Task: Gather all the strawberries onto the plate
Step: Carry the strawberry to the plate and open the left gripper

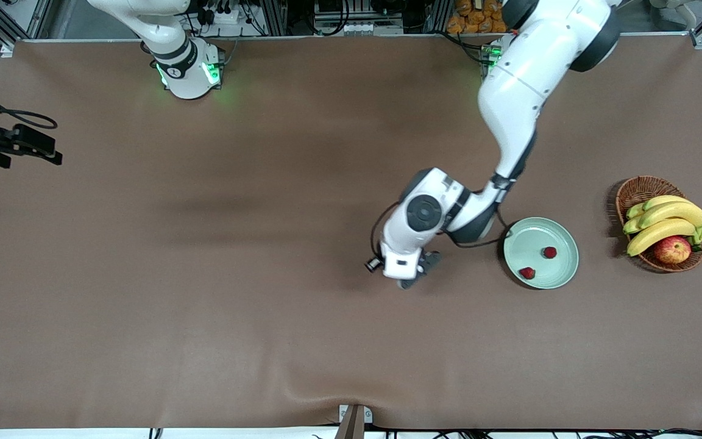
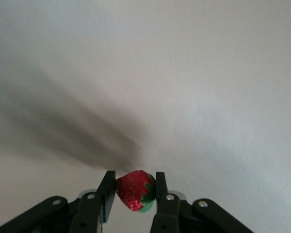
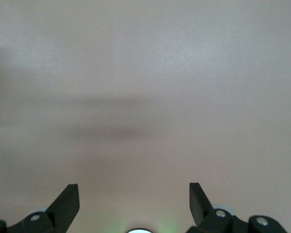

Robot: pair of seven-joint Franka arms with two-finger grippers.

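The left gripper (image 2: 134, 191) is clamped on the last strawberry (image 2: 134, 189), the plate (image 1: 564, 244) lying beside it toward the left arm's end; the right gripper (image 3: 134, 201) waits, jaws spread.

No readable text, label, brand, number or sign appears on anything in the front view or in either of the wrist views.

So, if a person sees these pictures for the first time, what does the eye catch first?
First, the left arm's tool, low over the bare brown table beside the plate, shut on a red strawberry. Next, the pale green plate, with two strawberries already in it. Beside it, toward the left arm's end of the table, the wicker basket with yellow bananas and an apple.
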